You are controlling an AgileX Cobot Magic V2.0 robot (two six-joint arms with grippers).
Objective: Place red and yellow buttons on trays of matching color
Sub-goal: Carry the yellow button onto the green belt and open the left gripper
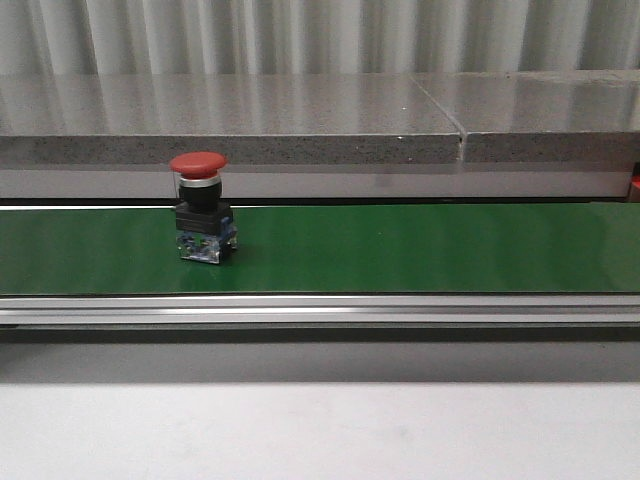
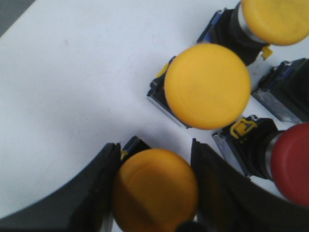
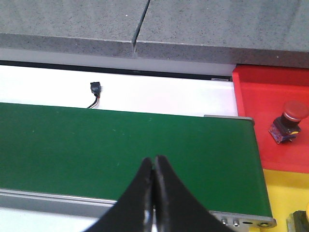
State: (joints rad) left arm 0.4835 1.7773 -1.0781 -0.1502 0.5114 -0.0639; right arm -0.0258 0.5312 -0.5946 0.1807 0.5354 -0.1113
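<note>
A red button (image 1: 198, 215) stands upright on the green belt (image 1: 420, 250), towards its left; no gripper shows in the front view. My left gripper (image 2: 155, 146) is shut on a yellow button (image 2: 154, 191), one black finger (image 2: 89, 195) against each side of its cap. Just beyond lie two more yellow buttons (image 2: 207, 87) (image 2: 275, 19) and a red button (image 2: 289, 162) on a white surface. My right gripper (image 3: 154, 159) hangs shut and empty over the belt's end (image 3: 145, 140). Past that end sit the red tray (image 3: 263, 104), holding a red button (image 3: 289, 121), and the yellow tray (image 3: 285, 193).
A grey stone ledge (image 1: 300, 125) runs behind the belt, and an aluminium rail (image 1: 320, 308) along its front. A small black connector (image 3: 95, 89) with a wire lies on the white strip behind the belt. A black button body (image 2: 289, 89) lies among the loose buttons.
</note>
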